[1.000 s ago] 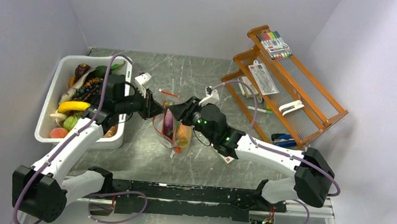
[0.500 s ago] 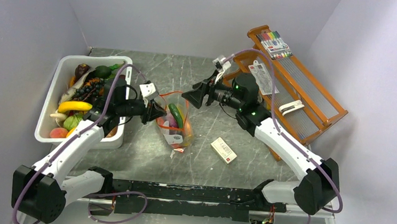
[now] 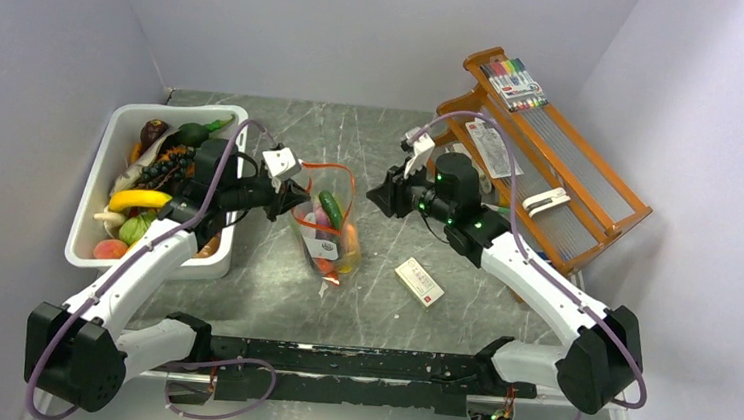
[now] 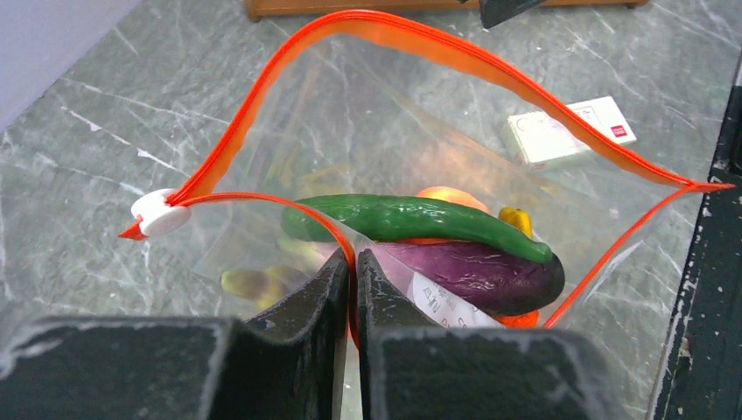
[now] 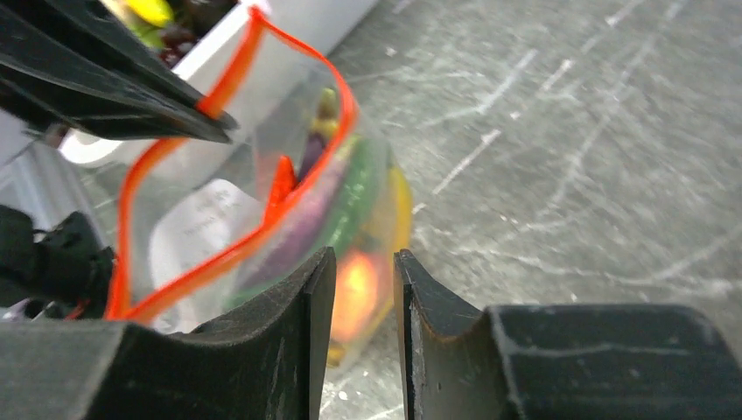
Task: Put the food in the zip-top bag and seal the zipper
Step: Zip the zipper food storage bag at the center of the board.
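The zip-top bag (image 3: 331, 235) stands with its mouth open at the table's middle, and its red-orange zipper (image 4: 420, 35) gapes in a wide loop. Inside lie food pieces: a green cucumber (image 4: 411, 219), a purple eggplant (image 4: 490, 267) and orange items below them. My left gripper (image 4: 353, 262) is shut on the near zipper strip and holds that side up. My right gripper (image 5: 363, 255) hovers right of the bag (image 5: 289, 201), its jaws a narrow gap apart with nothing between them. More food, including a yellow banana (image 3: 138, 198), lies in the white tub (image 3: 85, 238).
A small white-and-red box (image 3: 420, 281) lies on the table right of the bag. An orange wooden rack (image 3: 551, 184) stands at the back right with a markers pack (image 3: 513, 83) on it. The white zipper slider (image 4: 157, 213) sits at the strip's left end.
My right gripper pulled back from the bag toward the rack and narrowed its jaws. The green cucumber now lies in the bag. The left gripper kept its hold.
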